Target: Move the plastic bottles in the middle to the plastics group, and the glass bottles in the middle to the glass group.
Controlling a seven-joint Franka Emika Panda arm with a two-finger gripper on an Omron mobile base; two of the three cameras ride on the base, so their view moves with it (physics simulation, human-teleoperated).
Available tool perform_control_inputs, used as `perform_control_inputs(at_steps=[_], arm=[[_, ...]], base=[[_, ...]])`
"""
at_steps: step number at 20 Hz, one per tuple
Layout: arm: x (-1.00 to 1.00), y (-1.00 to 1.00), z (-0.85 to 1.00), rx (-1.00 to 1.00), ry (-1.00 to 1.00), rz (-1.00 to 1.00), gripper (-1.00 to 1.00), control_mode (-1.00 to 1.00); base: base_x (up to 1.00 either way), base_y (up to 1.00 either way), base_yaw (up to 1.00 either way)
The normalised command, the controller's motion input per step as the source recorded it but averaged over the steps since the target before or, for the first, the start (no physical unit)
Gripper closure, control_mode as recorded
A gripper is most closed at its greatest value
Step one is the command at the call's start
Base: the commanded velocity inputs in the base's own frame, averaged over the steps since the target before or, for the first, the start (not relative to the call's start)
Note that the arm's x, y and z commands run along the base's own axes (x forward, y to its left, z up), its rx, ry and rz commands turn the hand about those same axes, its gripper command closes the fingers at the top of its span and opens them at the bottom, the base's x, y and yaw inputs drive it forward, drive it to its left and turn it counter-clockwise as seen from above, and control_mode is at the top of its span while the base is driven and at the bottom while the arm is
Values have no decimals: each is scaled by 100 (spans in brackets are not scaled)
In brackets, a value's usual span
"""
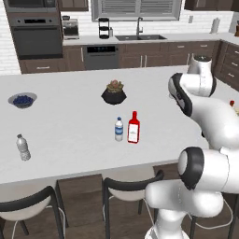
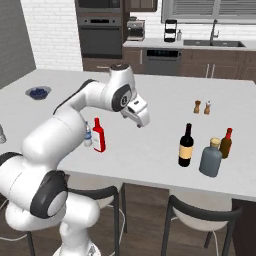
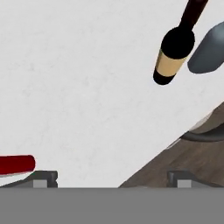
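The blue-labelled water bottle (image 1: 119,129) and the flat red bottle (image 1: 133,127) stand side by side in the middle of the island. The greyish-labelled water bottle (image 1: 23,147) stands alone at the near left. At the right end, the dark wine bottle (image 2: 186,145) stands upright just left of the grey-blue jug (image 2: 211,157) and the amber bottle (image 2: 226,143). My gripper (image 2: 141,120) hangs open and empty above the counter between the red bottle (image 2: 98,135) and the wine bottle. In the hand view the fingertips (image 3: 43,177) are spread wide, with the wine bottle (image 3: 175,52) ahead.
A potted plant in a black bowl (image 1: 114,92) and a blue bowl (image 1: 22,100) sit farther back on the island. Two shakers (image 2: 202,107) stand behind the glass group. Stools (image 2: 205,212) line the near counter edge.
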Motion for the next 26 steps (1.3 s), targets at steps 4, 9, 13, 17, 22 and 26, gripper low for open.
perform_control_inputs(at_steps=[4, 9, 13, 17, 22, 26], arm=[[-5, 95, 6, 2, 0, 29, -100, -100], [0, 82, 13, 4, 6, 28, -100, -100], [0, 84, 1, 0, 3, 27, -100, -100], [8, 64, -1, 2, 0, 23, -100, -100], [24, 33, -10, 2, 0, 19, -100, -100], [22, 12, -4, 0, 0, 9, -100, -100]], base=[[0, 0, 0], [0, 0, 0], [0, 0, 0], [0, 0, 0], [0, 0, 0], [0, 0, 0]])
